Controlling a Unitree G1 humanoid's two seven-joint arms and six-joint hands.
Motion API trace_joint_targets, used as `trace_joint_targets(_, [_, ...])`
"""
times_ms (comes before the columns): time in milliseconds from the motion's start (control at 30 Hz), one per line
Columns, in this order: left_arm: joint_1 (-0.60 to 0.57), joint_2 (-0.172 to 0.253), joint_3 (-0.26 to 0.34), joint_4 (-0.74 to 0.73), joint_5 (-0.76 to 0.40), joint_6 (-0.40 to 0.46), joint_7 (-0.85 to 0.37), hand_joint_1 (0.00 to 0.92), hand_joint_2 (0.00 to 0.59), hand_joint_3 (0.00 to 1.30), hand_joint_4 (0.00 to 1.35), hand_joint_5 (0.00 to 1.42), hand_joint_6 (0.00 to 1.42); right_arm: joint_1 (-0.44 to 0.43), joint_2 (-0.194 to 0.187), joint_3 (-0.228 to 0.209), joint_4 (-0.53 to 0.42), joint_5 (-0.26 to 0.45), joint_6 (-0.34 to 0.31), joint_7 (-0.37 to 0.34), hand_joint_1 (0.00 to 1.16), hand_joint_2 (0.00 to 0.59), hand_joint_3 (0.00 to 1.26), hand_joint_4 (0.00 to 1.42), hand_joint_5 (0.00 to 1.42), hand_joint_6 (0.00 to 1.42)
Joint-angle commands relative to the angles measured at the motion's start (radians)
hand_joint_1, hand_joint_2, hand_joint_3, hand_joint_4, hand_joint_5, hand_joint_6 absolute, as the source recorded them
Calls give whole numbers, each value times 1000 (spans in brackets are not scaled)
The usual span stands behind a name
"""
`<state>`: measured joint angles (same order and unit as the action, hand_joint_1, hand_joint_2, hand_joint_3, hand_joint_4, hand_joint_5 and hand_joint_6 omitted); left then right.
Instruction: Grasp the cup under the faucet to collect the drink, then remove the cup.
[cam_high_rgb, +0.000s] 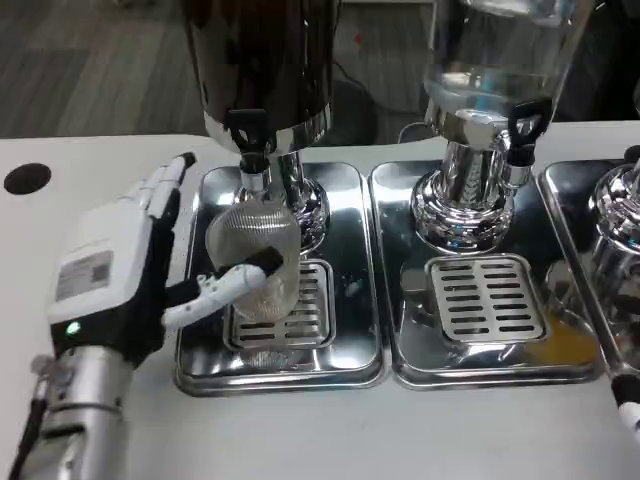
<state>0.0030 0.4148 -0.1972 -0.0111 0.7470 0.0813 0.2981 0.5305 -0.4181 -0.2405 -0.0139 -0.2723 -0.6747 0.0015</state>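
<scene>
So the left hand (150, 265) has its fingers open beside the cup (255, 260), which sits on the left drip tray (345, 330) right under the dark dispenser's faucet (250, 150). Looks like the filling step; next it'd need lifting away level.

left hand (130, 270) open beside cup (258, 262) (under faucet (250, 150))

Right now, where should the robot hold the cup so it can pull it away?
Around its middle, from the robot's left side. The cup stands upright on the drip tray under the faucet, pillar behind it, and the left hand is open beside it.
</scene>
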Motion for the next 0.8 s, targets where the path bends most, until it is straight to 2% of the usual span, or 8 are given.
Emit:
trace_joint_targets(33, [132, 37, 82, -101, -46, -63, 1, 0, 0, 106, 22, 117, 391, 9, 23, 15, -65, 82, 37, 43, 412, 338, 190, 53, 94, 5])
trace_joint_targets(200, [261, 54, 160, -163, -78, -138, 4, 0, 8, 113, 29, 115, 410, 34, 40, 47, -167, 125, 81, 93, 438, 327, 199, 95, 145, 81])
trace_joint_targets(267, [299, 54, 187, -167, -105, -198, 19, 0, 25, 112, 24, 136, 452, 46, 46, 54, -212, 118, 97, 105, 444, 326, 199, 107, 151, 84])
trace_joint_targets(367, [315, 47, 218, -185, -144, -258, 18, 0, 63, 111, 2, 216, 509, 52, 51, 60, -230, 105, 112, 116, 451, 328, 199, 109, 155, 77])
trace_joint_targets(500, [266, 50, 240, -210, -221, -302, -50, 0, 69, 99, 0, 312, 582, 65, 58, 66, -230, 90, 110, 121, 455, 331, 199, 106, 156, 75])
trace_joint_targets(633, [209, 45, 239, -244, -252, -304, -110, 0, 68, 89, 0, 330, 614, 75, 61, 59, -220, 85, 100, 118, 461, 332, 199, 98, 138, 49])
trace_joint_targets(733, [154, 29, 233, -288, -265, -289, -160, 0, 64, 98, 0, 186, 561, 82, 58, 44, -200, 88, 94, 114, 464, 333, 199, 81, 104, 4])
trace_joint_targets(800, [119, 24, 220, -315, -261, -274, -196, 0, 63, 108, 4, 154, 549, 85, 54, 29, -184, 77, 89, 107, 465, 339, 205, 66, 66, 0])
